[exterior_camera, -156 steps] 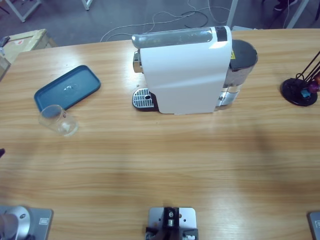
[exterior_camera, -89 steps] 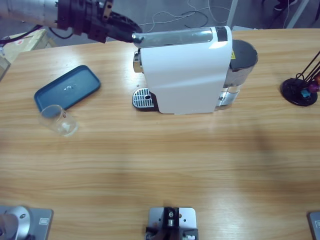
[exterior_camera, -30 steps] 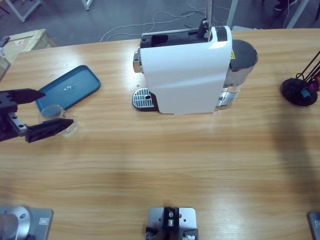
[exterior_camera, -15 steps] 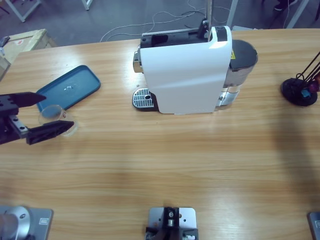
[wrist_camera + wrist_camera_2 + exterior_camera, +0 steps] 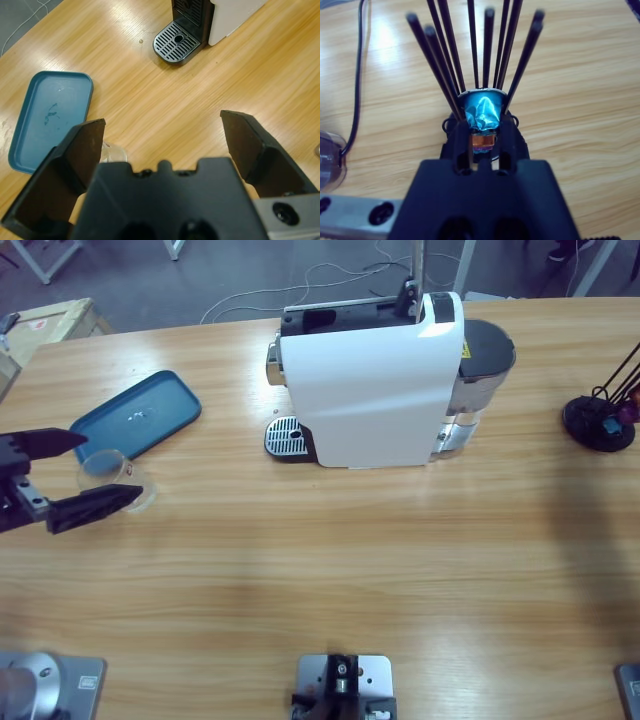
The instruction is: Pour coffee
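- Wooden surface (image 5: 330, 570) spans the high view, with grey floor and loose cables beyond its far edge.
- Coffee machine (image 5: 375, 380): white body near the far edge, its top compartment open; the drip grate (image 5: 284, 436) juts from its left end, and a dark water tank (image 5: 484, 365) stands at its right end.
- Blue tray (image 5: 135, 415): lies flat toward the left edge of the surface.
- Glass cup (image 5: 115, 480): on the surface, touching the tray's near corner.
- Left end effector (image 5: 85, 472): enters from the left edge with jaws spread wide on either side of the glass cup, apart from it. The left wrist view shows the cup's rim (image 5: 113, 151) low between the jaws.
- Capsule rack (image 5: 603, 412): black wire stand at the right edge of the surface.
- Right end effector (image 5: 483, 137): jaws nearly together, pinching a blue capsule (image 5: 481, 112) seated among the rack's upright rods.
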Robot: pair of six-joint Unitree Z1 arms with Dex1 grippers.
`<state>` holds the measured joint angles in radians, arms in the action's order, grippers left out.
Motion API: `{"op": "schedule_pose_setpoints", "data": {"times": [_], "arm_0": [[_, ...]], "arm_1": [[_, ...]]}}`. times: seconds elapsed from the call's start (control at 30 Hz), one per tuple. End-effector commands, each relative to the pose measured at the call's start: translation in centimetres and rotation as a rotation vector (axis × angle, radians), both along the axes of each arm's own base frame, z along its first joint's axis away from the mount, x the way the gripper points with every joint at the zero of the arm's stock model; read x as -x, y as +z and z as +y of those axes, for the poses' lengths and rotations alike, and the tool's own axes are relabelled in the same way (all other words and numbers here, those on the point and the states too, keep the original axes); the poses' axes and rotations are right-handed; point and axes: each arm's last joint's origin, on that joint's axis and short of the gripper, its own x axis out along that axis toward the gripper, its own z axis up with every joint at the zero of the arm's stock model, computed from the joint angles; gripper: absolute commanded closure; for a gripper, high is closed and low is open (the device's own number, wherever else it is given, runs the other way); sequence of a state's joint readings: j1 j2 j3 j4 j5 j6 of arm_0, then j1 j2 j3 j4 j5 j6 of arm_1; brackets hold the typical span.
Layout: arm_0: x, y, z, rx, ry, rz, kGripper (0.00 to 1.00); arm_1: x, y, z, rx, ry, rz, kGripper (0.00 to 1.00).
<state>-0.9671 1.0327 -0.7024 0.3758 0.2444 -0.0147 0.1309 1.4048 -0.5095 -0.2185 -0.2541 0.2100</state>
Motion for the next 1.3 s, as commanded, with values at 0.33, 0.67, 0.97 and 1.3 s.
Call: {"op": "schedule_pose_setpoints", "data": {"times": [0.33, 0.67, 0.97, 1.3], "arm_0": [[1.3, -1.1, 1.4, 0.031, -0.021, 0.018, 0.009], [1.6, 0.2, 1.7, 0.078, -0.042, -0.014, 0.004], [1.7, 0.2, 1.7, 0.072, -0.062, -0.005, 0.004], [1.7, -0.1, 1.7, 0.062, -0.061, 0.002, 0.004]], "arm_1": [[4.5, 10.4, 1.7, -0.019, 0.140, -0.208, 1.000], [5.1, 13.1, 16.2, 0.215, 1.024, -0.148, 1.000], [-0.6, 13.5, 28.1, 0.598, 1.422, -0.178, 1.000], [-4.2, 9.9, 31.7, 0.579, 1.429, -0.125, 1.000]]}}
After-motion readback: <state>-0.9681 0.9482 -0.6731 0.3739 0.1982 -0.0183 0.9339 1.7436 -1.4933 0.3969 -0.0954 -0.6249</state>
